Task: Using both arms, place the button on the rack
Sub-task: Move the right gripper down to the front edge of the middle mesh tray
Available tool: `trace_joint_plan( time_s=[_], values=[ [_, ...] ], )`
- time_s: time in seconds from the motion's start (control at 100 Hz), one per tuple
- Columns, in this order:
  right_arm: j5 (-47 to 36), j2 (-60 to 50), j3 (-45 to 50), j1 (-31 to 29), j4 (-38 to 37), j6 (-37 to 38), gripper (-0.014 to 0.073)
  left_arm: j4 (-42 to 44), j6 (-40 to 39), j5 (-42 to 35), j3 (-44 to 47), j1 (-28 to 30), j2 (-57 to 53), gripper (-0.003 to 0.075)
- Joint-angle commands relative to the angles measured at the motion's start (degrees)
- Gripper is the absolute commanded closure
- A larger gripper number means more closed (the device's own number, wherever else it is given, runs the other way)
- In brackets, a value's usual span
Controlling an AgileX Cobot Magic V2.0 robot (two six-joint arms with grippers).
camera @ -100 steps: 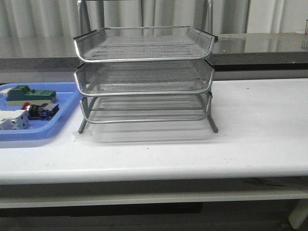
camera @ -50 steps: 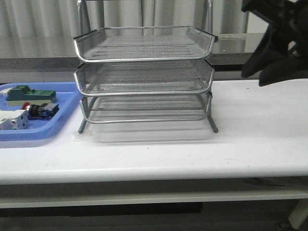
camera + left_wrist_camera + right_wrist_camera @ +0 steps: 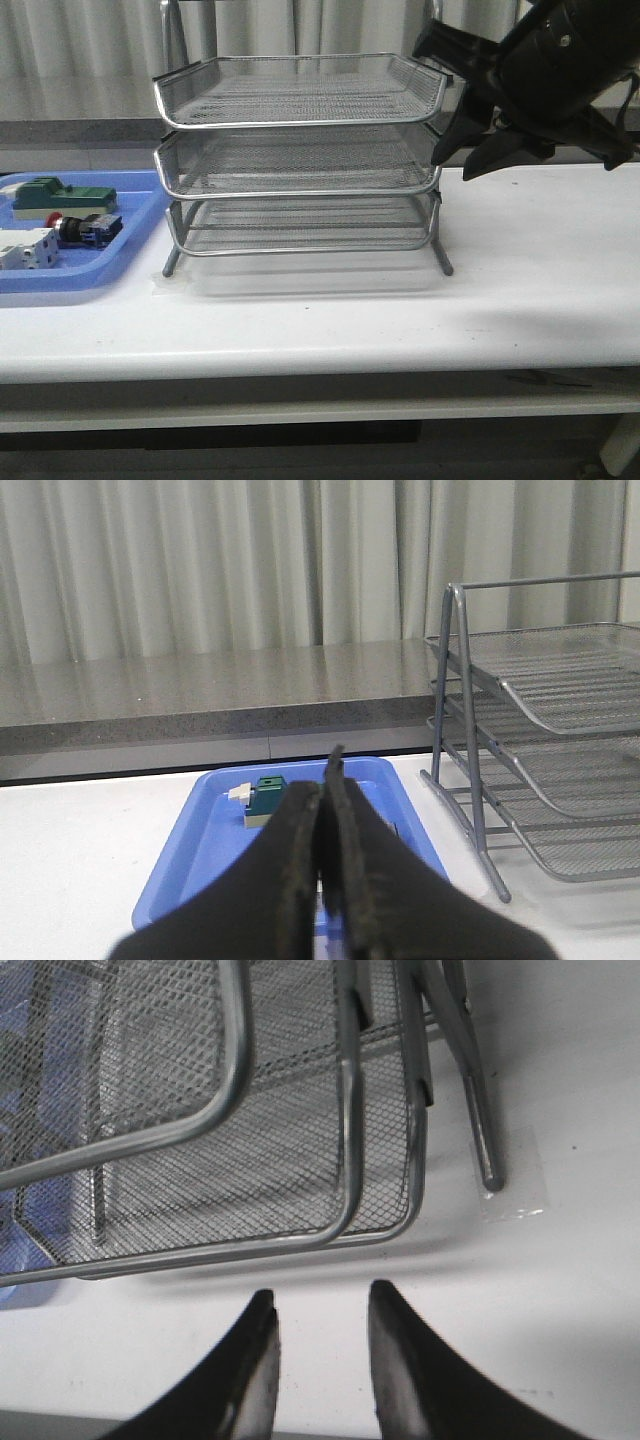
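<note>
The button [image 3: 80,230], with a red head and a dark body, lies on its side in the blue tray [image 3: 130,250] at the left of the table. The silver wire-mesh rack [image 3: 300,150] stands in the middle, its three trays empty. My right gripper [image 3: 432,100] is open and empty, hanging in the air by the rack's right side. In the right wrist view the gripper [image 3: 320,1305] is over the white table, just short of the rack's corner [image 3: 350,1110]. My left gripper [image 3: 328,780] is shut and empty, pointing toward the blue tray [image 3: 200,850] from a distance, and hides the button in the left wrist view.
A green block [image 3: 60,197] and a white boxy component [image 3: 25,250] lie in the blue tray beside the button. The green block also shows in the left wrist view [image 3: 268,795], with the rack [image 3: 540,730] beside the tray. A grey counter runs behind the table.
My right arm has come into the front view from the upper right and moved left, up to the rack's right side. The button, the tray and the rack have not moved.
</note>
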Motion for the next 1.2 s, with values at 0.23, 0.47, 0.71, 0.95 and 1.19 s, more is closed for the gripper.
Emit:
trace_joint_plan(
  time_s=[0.23,0.47,0.71,0.95,1.19],
  values=[
    [-1.77,0.15,-3.03,-0.08,1.71,-0.63,0.0344,0.04,-0.72,-4.21,1.9,0.22,-1.77,0.0741],
    [-0.82,0.15,-3.03,-0.15,1.81,-0.63,0.0344,0.04,-0.72,-4.21,1.9,0.22,-1.77,0.0741],
    [-0.52,0.15,-3.03,-0.71,4.52,-0.78,0.0344,0.04,-0.72,-4.21,1.9,0.22,-1.77,0.0741],
    [1.86,0.15,-2.8,-3.82,24.21,-18.18,0.0344,0.04,-0.72,-4.21,1.9,0.22,-1.77,0.0741],
    [8.17,2.19,-2.73,-6.39,40.93,-34.25,0.0344,0.04,-0.72,-4.21,1.9,0.22,-1.77,0.0741]
  ],
)
